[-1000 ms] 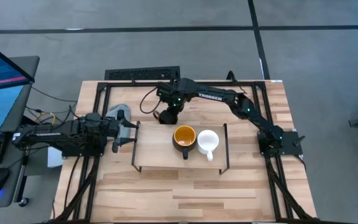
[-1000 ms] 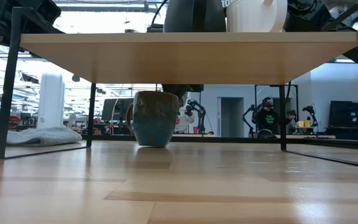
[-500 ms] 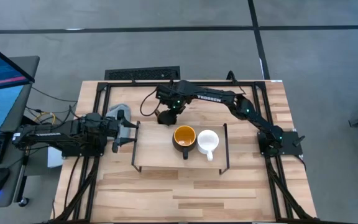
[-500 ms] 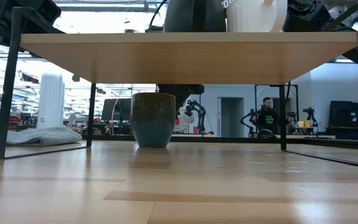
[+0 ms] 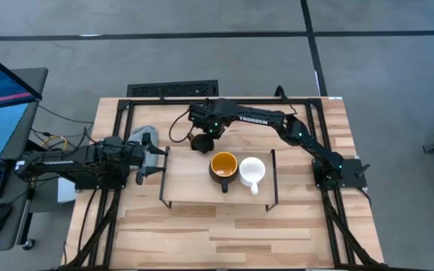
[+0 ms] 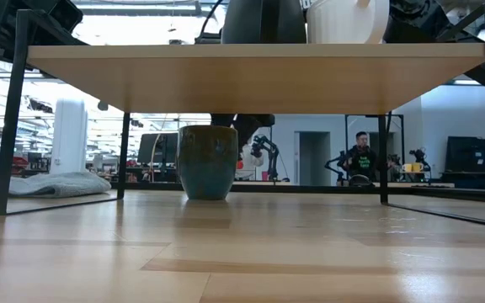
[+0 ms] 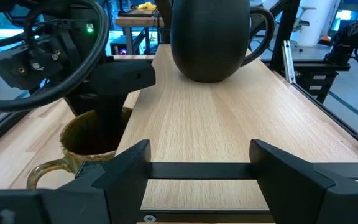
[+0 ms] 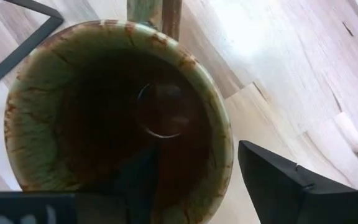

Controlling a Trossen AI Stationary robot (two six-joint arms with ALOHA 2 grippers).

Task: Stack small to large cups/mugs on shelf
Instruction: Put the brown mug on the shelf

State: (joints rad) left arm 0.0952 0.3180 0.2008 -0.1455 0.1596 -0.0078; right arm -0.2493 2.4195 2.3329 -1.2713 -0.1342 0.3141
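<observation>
1. Right now the olive-brown mug [image 8: 114, 112] stands on the tabletop [image 5: 232, 226] just behind the shelf [image 5: 194, 188], near its back left part.
2. Directly over it hangs the right gripper [image 8: 194, 171], fingers apart, one down inside the mug and one outside the rim.
3. On the shelf, the dark mug [image 5: 224, 166] with the yellow-orange inside sits touching the small white mug [image 5: 252, 171] to its right.
4. Off the shelf's left end waits the left gripper [image 5: 157, 159], fingers spread, empty.
5. Beside it lies a grey cloth [image 6: 45, 183].
6. Beyond the table, a person [image 6: 362, 158] stands in the room.
</observation>
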